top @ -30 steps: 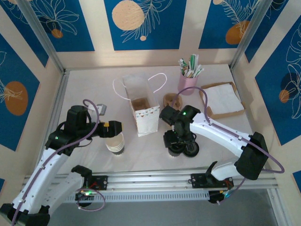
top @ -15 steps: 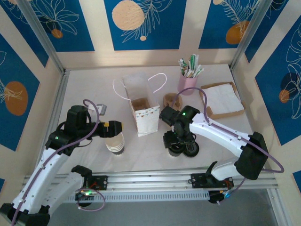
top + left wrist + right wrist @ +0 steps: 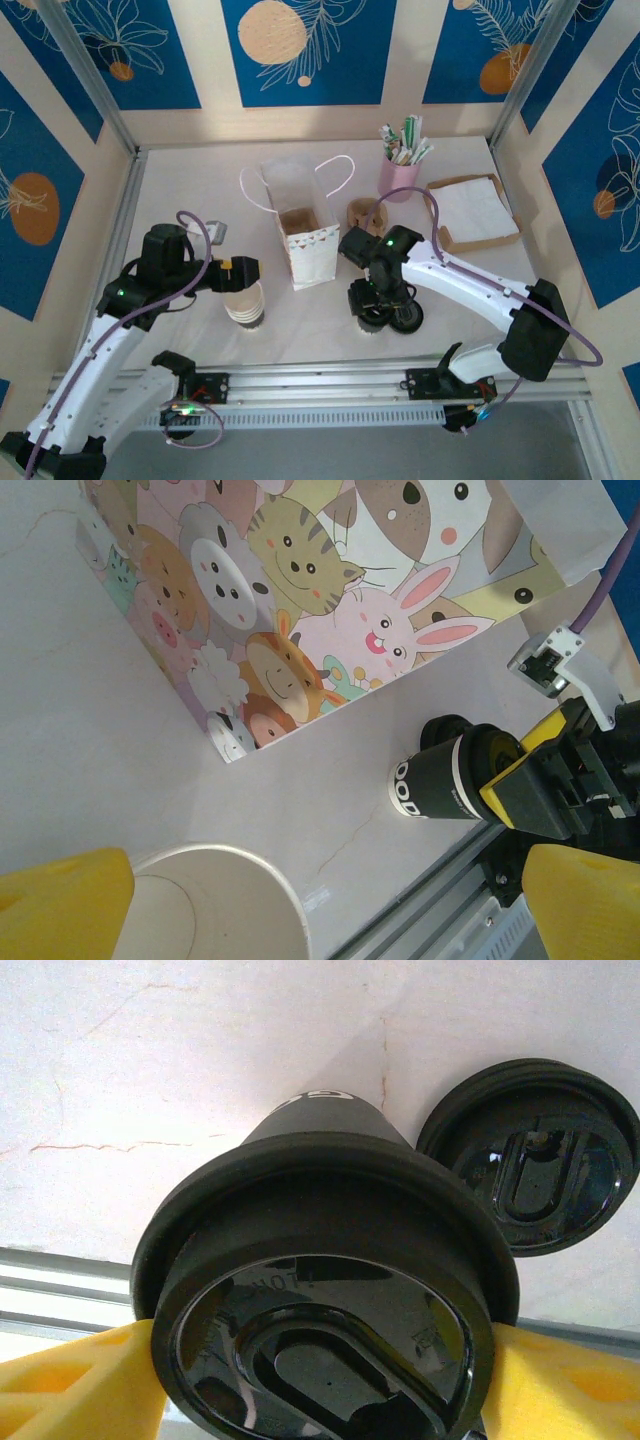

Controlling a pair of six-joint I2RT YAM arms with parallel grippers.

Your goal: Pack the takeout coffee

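Lower centre of the top view, by the near rail: the takeout coffee [image 3: 372, 316] stands upright on the table [image 3: 190, 190], with a loose black lid [image 3: 406, 318] just beside it to the right. The right gripper [image 3: 318, 1375] straddles it from above. In the wrist view both yellow pads [image 3: 70, 1385] sit against the lid's rim, so I read a fairly wide grip on the coffee at lid level, with the cup seemingly not lifted. My take: this hold is risky, since squeezing the lid could pop it or tip the cup. Better to bite lower on the paper wall, lift straight up, keep it vertical and clear the loose lid. Lower left, the left gripper [image 3: 238, 275] hangs wide open over the stack of lidless cups [image 3: 245, 303], holding nothing. Frame centre, the paper bag [image 3: 305, 240] stands open-mouthed with its handles splayed. Carry over its rim, lower inside, avoid the handles. Upper right, the pink straw cup [image 3: 400, 172] and napkin tray [image 3: 475, 212] sit out of the way.
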